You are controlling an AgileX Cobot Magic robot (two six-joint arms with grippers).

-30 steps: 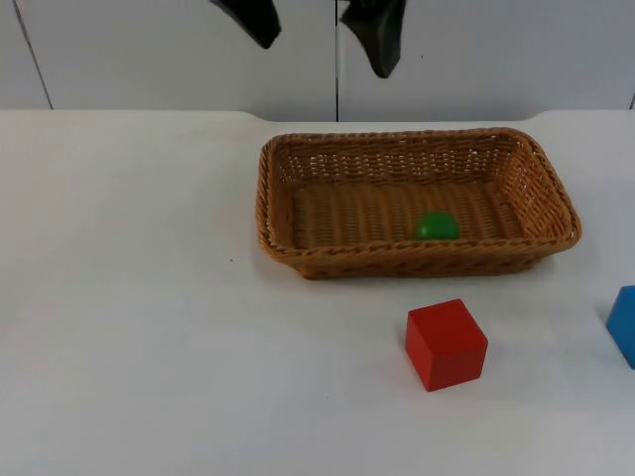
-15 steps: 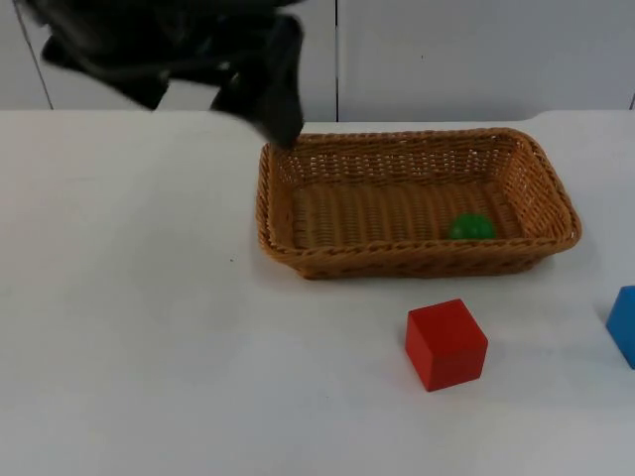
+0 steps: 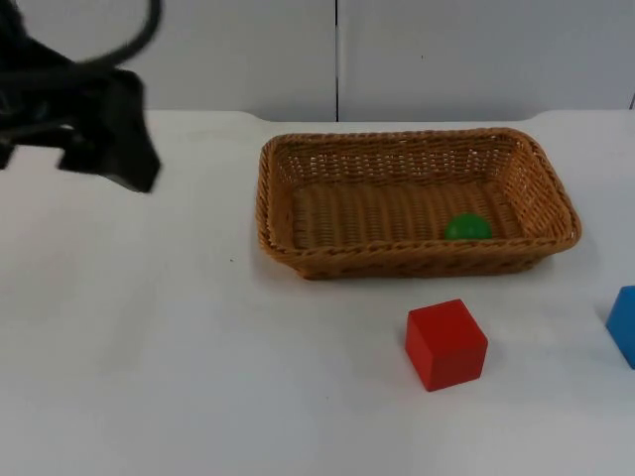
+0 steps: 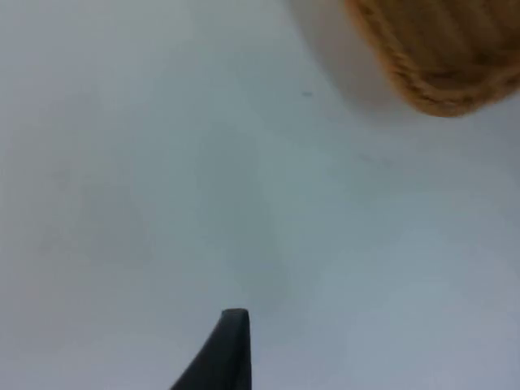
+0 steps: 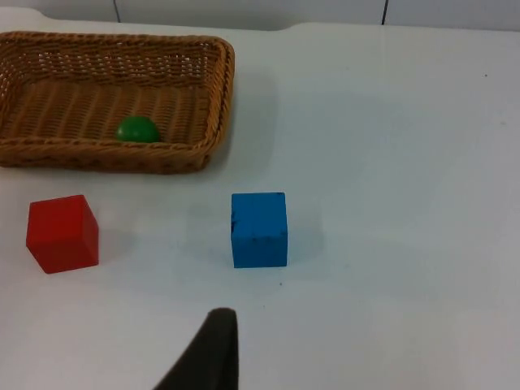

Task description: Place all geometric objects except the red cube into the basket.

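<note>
1. Left claw (image 3: 104, 134): a dark smear at the upper left of the top view, above bare worktop (image 3: 149, 347) and well apart from the basket (image 3: 266, 203) to its right. Wide or narrow: cannot tell. Appears to be drawing away from the basket.
2. Right claw (image 5: 213, 353): hangs over the worktop, near the blue cube (image 5: 259, 229) but apart from it, looking toward cube and basket. Wide or narrow: cannot tell here either.
3. Blue cube: sits flat on the worktop outside the basket. In the top view, lies at the right edge, cut off by the frame, below and right of the basket. Judged the one piece left to move.
4. Green ball (image 3: 467, 227): lies inside the basket, against the near wall toward its right end. Counts as done.
5. Red cube (image 3: 445, 344): stands lower centre-right in the top view, in front of the basket and well apart from the blue one. Meant to remain on the worktop.
6. Handling, as a guess: looks rigid, light and smooth-faced, so possibly a little slippery. Best taken on two opposite side faces, about mid-height, with the claw squared to them. Gripped across corners, likely to twist out.
7. Needs lifting clear of the woven rim before letting go.
</note>
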